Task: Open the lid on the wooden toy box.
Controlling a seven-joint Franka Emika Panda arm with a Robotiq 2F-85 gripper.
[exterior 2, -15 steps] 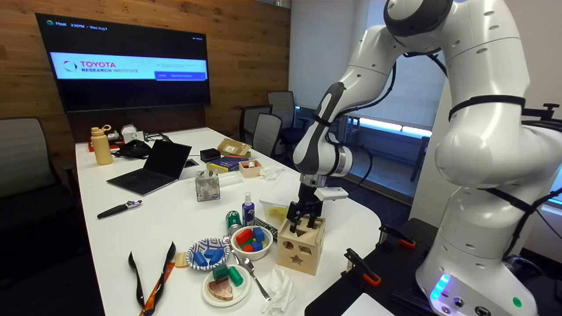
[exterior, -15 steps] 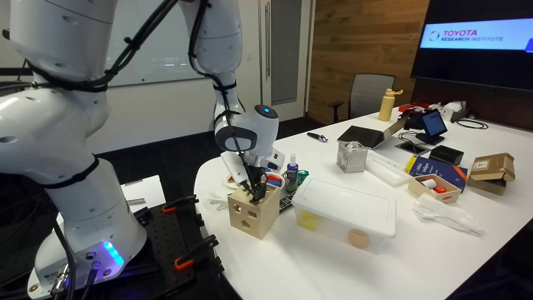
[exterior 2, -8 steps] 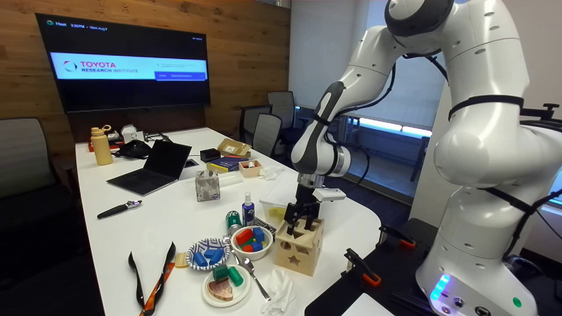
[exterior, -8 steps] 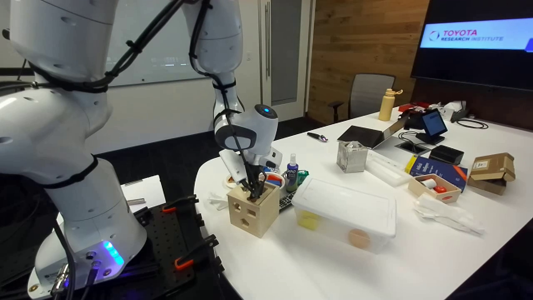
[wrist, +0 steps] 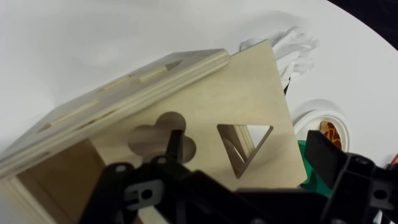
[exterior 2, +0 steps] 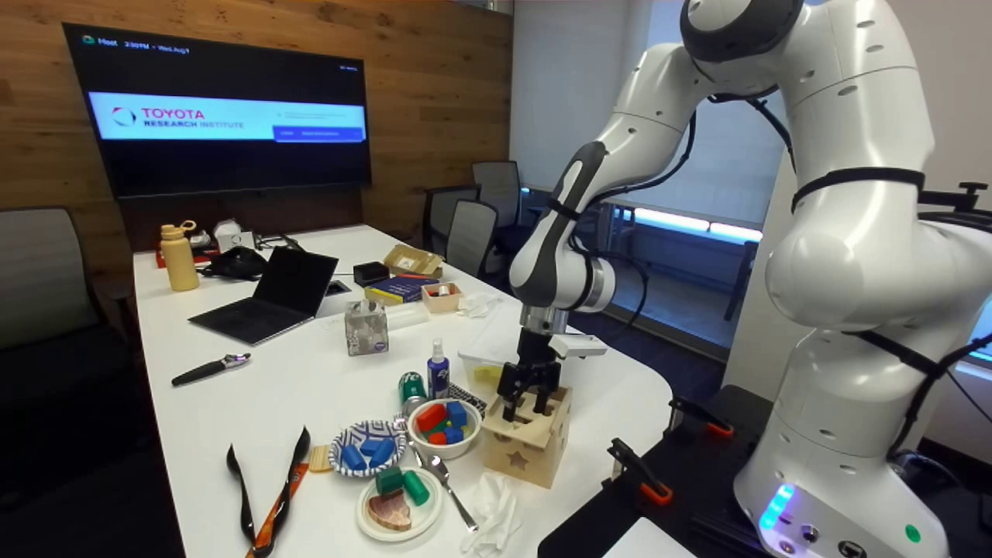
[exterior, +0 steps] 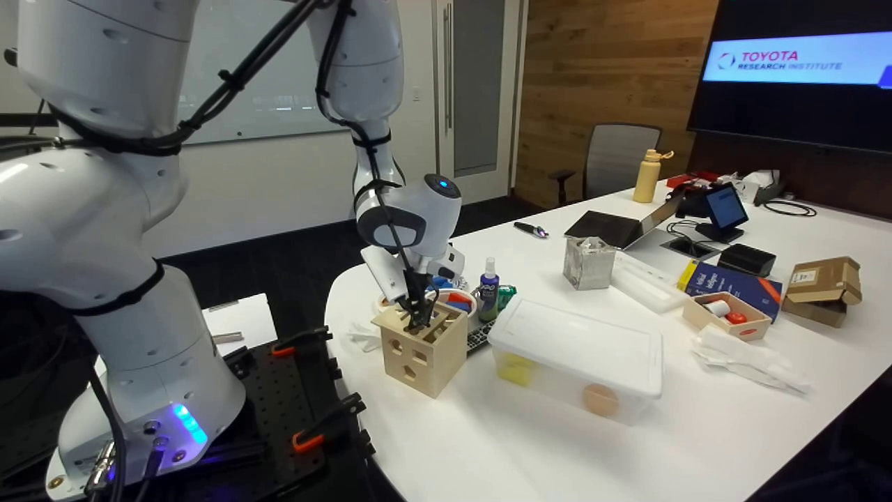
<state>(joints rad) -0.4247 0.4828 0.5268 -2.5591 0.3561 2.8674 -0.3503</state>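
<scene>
Lid (wrist: 214,109) of the wooden toy box (exterior: 428,375) is seen part-drawn: one edge is overhung past the star-cut wall (exterior 2: 536,461), & a strip of the interior (wrist: 62,177) is left uncovered at the opp. end. Box is stood upright on the white counter (exterior: 529,446), btwn the plastic bin (exterior: 578,341) & the crumpled napkin (exterior 2: 494,511), prob. so it can be reached from above. Panel is sat lower than the side wall's rim (wrist: 186,77), prob. held in a groove, so sliding, not lifting, is presumably required.

Pincer (exterior 2: 525,409) is spread, fingers well apart, w/ nothing seen clamped btwn them. One finger (wrist: 176,144) is placed at the clover cut-out (wrist: 149,140), prob. hooked in b/c no handle is seen; depth is hidden. Whether the lid is touched by the 2nd finger can't be told.

Task is judged partly done: lid is not yet freed. Next, a level drag outward is called for, w/ low downward force; if the finger is tilted, the panel may be jammed, or the whole box dragged along, b/c no brace is seen. Napkin & plate (exterior 2: 428,513) are set near the exit side, so contact is to be watched for. Bowl of blocks (exterior 2: 446,452) is set near the box, poss. kept handy for filling later.
</scene>
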